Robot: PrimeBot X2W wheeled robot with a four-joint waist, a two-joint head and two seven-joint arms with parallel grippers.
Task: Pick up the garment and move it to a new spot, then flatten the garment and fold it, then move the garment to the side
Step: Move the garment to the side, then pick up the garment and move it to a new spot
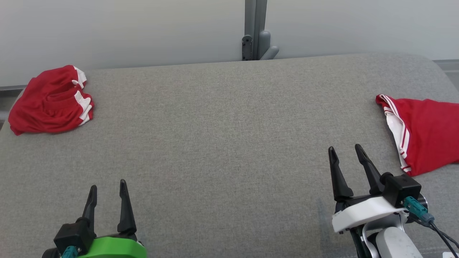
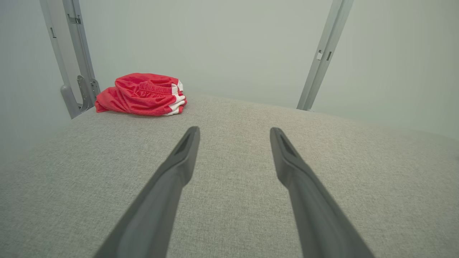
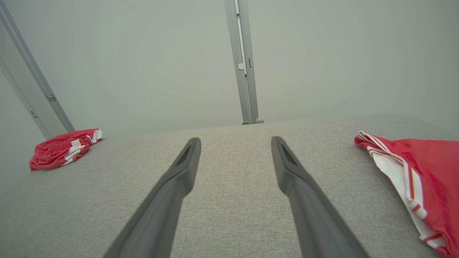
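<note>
While both grippers hover low over the near side of the table [image 1: 222, 136], its grey cloth top lies open across the whole middle, from the near side to the far edge under the pale wall [image 1: 143, 28]. A grey post [image 1: 255, 32] stands just behind that far edge, about midway along it.

The left gripper [image 1: 108, 184] [image 2: 235, 129] has its fingers apart with nothing between them, and so does the right gripper [image 1: 345, 147] [image 3: 235, 139]; both point toward the far edge.

A red garment [image 1: 430, 132] [image 3: 423, 175] with white side stripes lies spread at the table's right side, near the right gripper but apart from it. It runs out of the head view's right border, so I cannot tell whether it hangs over the edge.

A red bundle [image 1: 50, 102] [image 2: 143, 95] [image 3: 61, 148] with white trim sits bunched on the far left corner, close to both edges there and well apart from the left gripper.
</note>
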